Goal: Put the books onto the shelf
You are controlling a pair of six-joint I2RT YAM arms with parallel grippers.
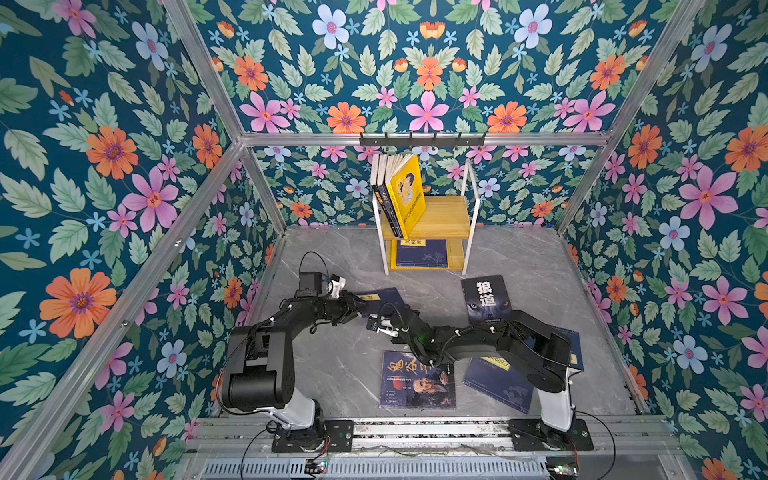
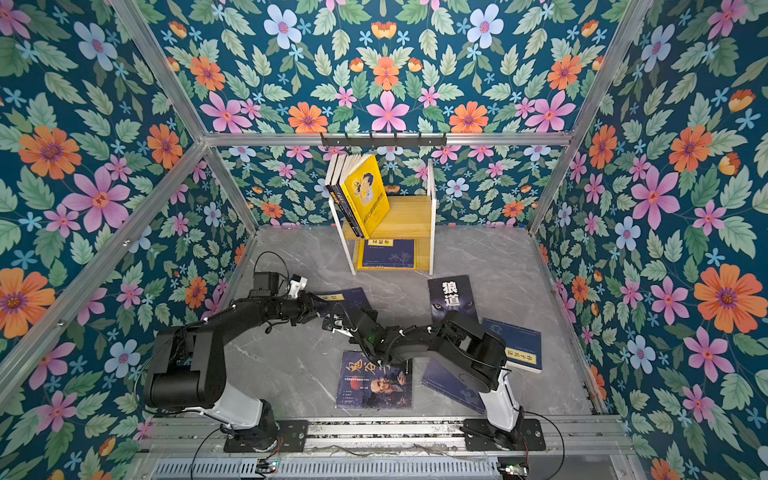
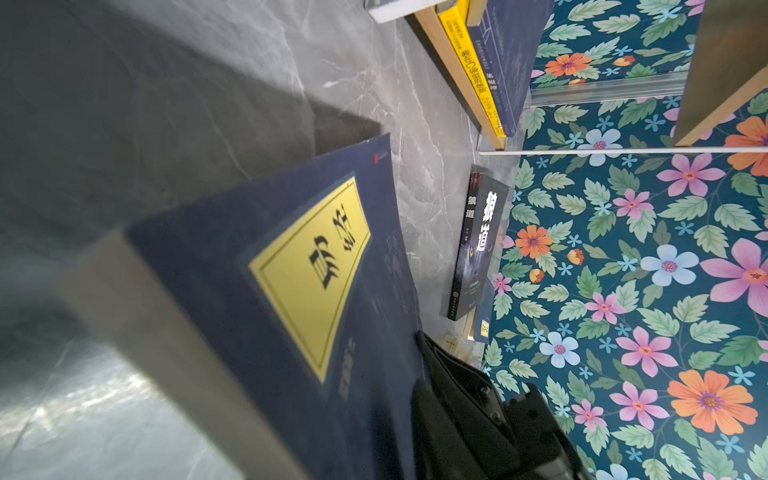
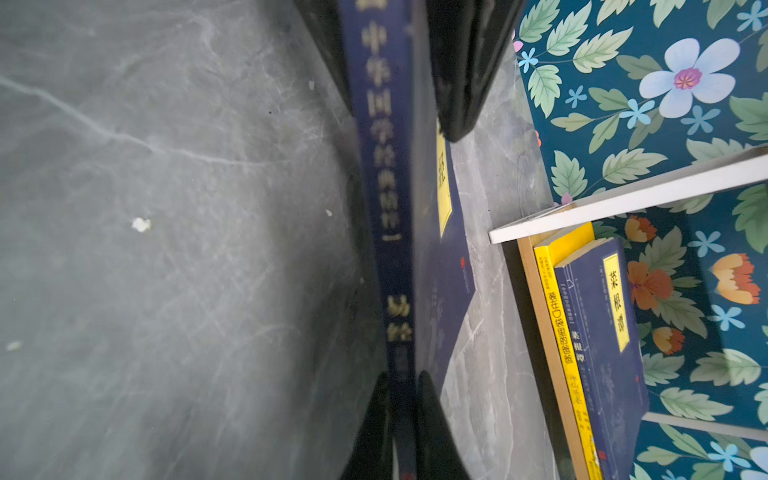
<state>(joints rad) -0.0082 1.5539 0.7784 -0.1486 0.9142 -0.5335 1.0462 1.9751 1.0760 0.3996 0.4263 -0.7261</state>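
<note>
Books (image 1: 409,195) lean on the shelf (image 1: 446,216); a navy book (image 1: 386,299) tilts up nearby.

Both top views: high, in front of shelf (image 1: 442,216), angled down toward it; whole enclosure seen, shelf far, nearly same framing. Left wrist: low, close behind navy book (image 3: 291,291), facing shelf (image 3: 451,62) bottom tier. Right wrist: floor-level, along same book's spine, shelf (image 4: 623,199) beyond. Wrist views share book, bottom tier.

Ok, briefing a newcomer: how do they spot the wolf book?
Find the light-wood, white-framed shelf at the back wall. On the grey marble tabletop before its right leg lies a black paperback. Unlike its navy, yellow-labelled neighbours, it shows white characters above a wolf's eye.
</note>
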